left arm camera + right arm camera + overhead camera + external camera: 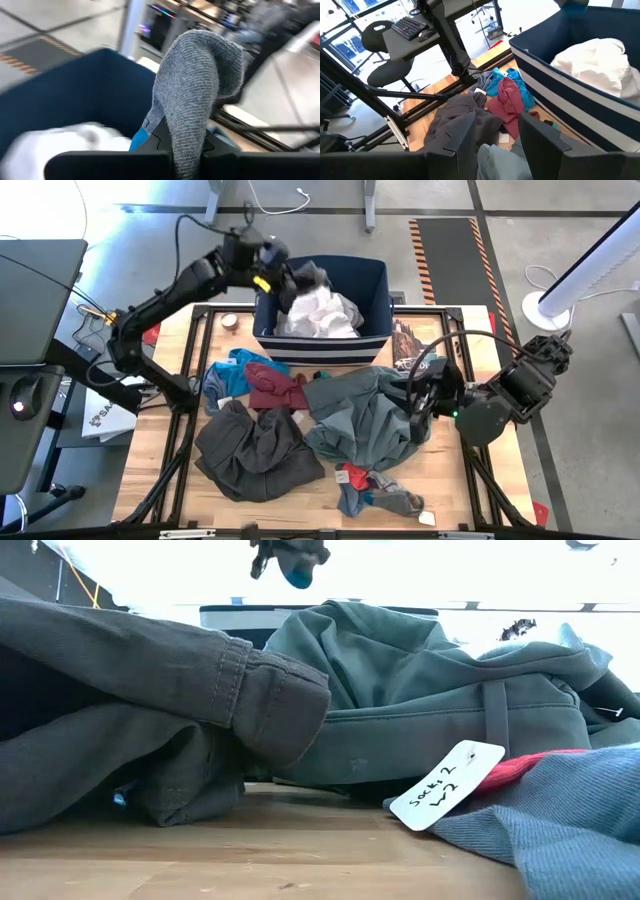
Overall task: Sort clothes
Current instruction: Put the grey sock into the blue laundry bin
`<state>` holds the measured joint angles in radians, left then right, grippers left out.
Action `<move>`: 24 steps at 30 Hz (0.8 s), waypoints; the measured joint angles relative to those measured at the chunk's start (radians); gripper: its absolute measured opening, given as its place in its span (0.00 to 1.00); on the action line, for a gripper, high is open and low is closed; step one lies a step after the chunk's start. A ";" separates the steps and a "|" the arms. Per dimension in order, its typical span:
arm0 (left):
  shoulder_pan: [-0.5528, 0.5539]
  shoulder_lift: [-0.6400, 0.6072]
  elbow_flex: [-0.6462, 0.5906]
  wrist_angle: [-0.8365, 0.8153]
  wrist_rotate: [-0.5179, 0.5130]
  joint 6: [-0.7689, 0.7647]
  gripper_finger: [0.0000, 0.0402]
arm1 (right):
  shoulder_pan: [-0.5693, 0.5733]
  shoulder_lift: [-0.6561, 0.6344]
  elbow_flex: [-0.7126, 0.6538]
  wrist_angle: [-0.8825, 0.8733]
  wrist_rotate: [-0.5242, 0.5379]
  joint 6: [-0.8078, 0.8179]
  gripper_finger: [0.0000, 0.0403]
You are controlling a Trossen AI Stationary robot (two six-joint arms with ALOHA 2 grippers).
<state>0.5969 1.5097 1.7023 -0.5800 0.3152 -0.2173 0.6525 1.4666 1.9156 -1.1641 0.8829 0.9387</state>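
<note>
While the left arm reaches across from the table's left side, the left gripper [288,278] hangs over the navy bin [372,275] with its fingers pressed together on a grey sock [197,95], which drapes over them and shows a blue toe in the left wrist view. Inside the bin lies a heap of white clothes [320,315]. On the wooden table [160,465] in front of the bin, the leftmost pieces are a bright blue garment [228,372] and, touching it, a maroon one [276,388]. Below these spreads the dark grey-brown trousers [255,450]. To their right lie the grey-green trousers [365,415], bunched and overlapping the dark pair's edge. Near the table's front edge sits a small pile of grey and red socks [372,485] with a white tag [447,785]. Farther right, the right gripper [418,398] hangs high above the grey-green trousers' right edge; its fingers [465,135] stand spread apart with trouser fabric showing between them, well below.
</note>
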 joint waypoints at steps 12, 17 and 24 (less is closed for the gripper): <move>0.168 0.036 0.000 -0.171 -0.055 0.010 0.00 | 0.004 0.043 0.000 0.003 0.005 0.007 0.36; 0.170 0.042 0.000 -0.223 -0.059 -0.009 0.05 | 0.004 0.054 0.000 -0.001 0.004 0.032 0.36; 0.169 0.042 0.000 -0.235 -0.107 -0.060 0.28 | 0.004 0.054 0.000 -0.001 0.000 0.031 0.36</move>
<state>0.7662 1.5517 1.7027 -0.8148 0.2082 -0.2774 0.6563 1.5204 1.9156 -1.1648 0.8827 0.9695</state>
